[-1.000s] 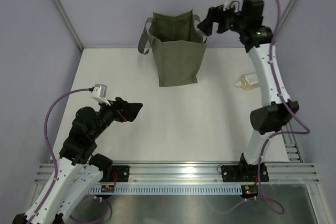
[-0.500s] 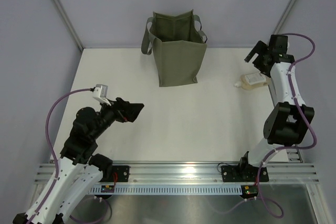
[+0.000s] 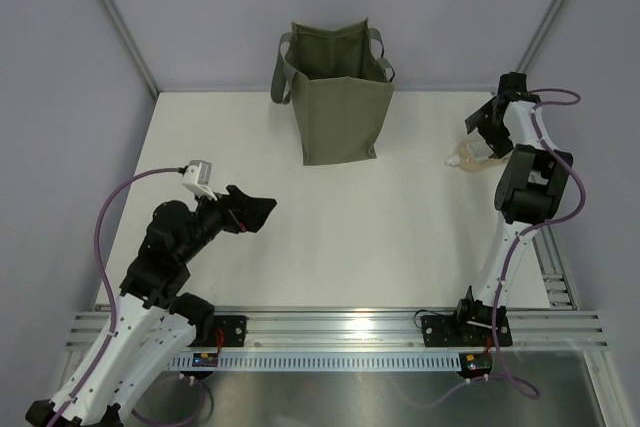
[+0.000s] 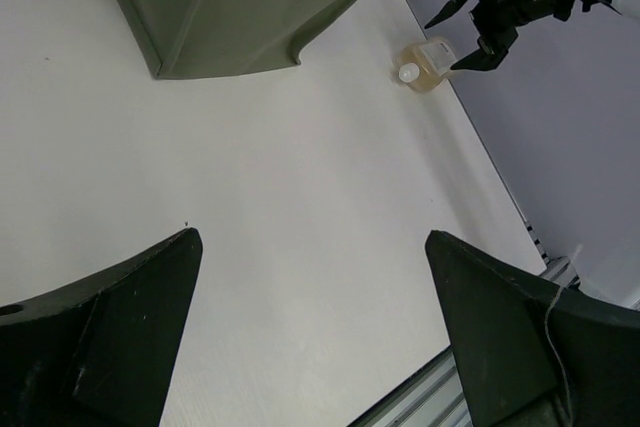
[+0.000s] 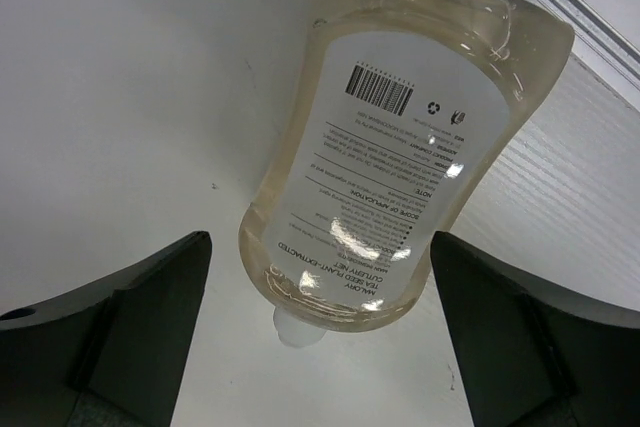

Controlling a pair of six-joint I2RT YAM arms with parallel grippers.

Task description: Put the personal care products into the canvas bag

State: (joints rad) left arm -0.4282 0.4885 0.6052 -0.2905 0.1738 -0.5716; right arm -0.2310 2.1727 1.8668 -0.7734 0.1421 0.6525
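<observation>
An amber bottle (image 5: 395,157) with a white cap (image 5: 295,329) lies on its side near the table's right edge, label up. It also shows as the amber bottle (image 3: 468,159) in the top view and the amber bottle (image 4: 426,55) in the left wrist view. My right gripper (image 5: 320,238) hangs open just above it, one finger on each side, not touching; it is the right gripper (image 3: 482,123) in the top view. The olive canvas bag (image 3: 335,97) stands upright at the back, mouth open. My left gripper (image 3: 256,212) hovers open and empty over the left of the table. No other personal care products show.
The bag's two loop handles (image 3: 279,72) hang over its sides. A metal rail (image 3: 340,329) runs along the near edge, and a grooved strip (image 5: 590,177) borders the table's right side beside the bottle. Grey walls close in the back and sides.
The right arm swung from beside the bag's right handle down to the right edge, its open gripper now over the amber bottle. The left arm barely moved.
</observation>
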